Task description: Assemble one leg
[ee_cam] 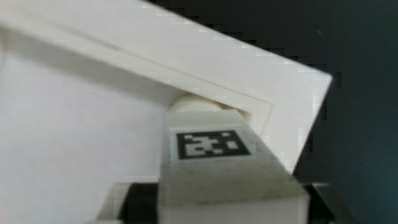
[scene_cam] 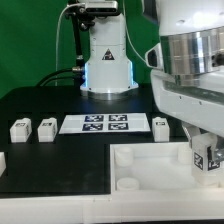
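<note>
Here the arm comes down steeply at the exterior view's right, its upper links cut off by the frame. Its tool [scene_cam: 205, 152] is clamped on the leg [ee_cam: 217, 165], tag facing the wrist camera. The leg's tip meets a corner of the white tray piece [ee_cam: 89, 130] lying on the table [scene_cam: 60, 165]. The fingers are barely visible, and a round socket is visible by the leg's tip.

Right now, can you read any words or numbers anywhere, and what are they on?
No words or numbers can be read anywhere.
Only black-and-white square marker tags, patterns not letters: some on the small chunky white plastic legs, several on the thin flat white marker board.
</note>
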Motion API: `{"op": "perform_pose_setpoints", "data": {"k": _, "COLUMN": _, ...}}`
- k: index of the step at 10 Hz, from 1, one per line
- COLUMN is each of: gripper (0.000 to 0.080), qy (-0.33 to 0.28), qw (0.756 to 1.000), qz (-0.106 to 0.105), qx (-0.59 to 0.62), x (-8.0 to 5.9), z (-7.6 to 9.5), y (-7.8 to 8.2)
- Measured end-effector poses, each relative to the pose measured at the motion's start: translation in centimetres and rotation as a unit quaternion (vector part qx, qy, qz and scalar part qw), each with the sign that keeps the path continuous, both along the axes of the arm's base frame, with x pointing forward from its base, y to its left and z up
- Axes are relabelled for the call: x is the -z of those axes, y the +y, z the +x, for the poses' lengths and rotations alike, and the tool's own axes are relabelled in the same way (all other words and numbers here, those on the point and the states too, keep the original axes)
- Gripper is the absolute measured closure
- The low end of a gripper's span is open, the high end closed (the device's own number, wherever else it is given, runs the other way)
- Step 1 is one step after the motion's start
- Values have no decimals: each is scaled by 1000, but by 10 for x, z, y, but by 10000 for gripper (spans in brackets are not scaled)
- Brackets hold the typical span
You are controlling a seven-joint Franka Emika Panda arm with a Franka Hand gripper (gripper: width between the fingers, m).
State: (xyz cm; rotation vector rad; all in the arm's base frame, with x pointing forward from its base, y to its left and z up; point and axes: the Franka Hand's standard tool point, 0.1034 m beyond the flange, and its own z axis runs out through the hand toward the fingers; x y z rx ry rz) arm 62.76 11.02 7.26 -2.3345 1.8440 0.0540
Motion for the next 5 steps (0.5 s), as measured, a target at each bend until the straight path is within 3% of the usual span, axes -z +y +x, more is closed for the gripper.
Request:
{"op": "perform_pose_setpoints", "data": {"k": 1, "gripper": 502, "qy": 5, "qw": 999, "qz": 8, "qx": 33, "x": 0, "z": 0, "y": 0}}
{"op": "perform_pose_setpoints", "data": {"k": 2, "gripper": 425, "qy": 5, "qw": 1000, "qz": 8, "qx": 29, "x": 0, "z": 0, "y": 1}}
{"op": "perform_pose_setpoints", "data": {"k": 3, "gripper": 425, "qy": 4, "qw": 1000, "qz": 7, "qx": 20, "x": 0, "z": 0, "y": 1}}
{"op": "perform_pose_setpoints", "data": {"k": 5, "gripper": 178, "qy": -21, "qw": 990, "qz": -7, "qx": -137, "x": 1, "z": -1, "y": 6}}
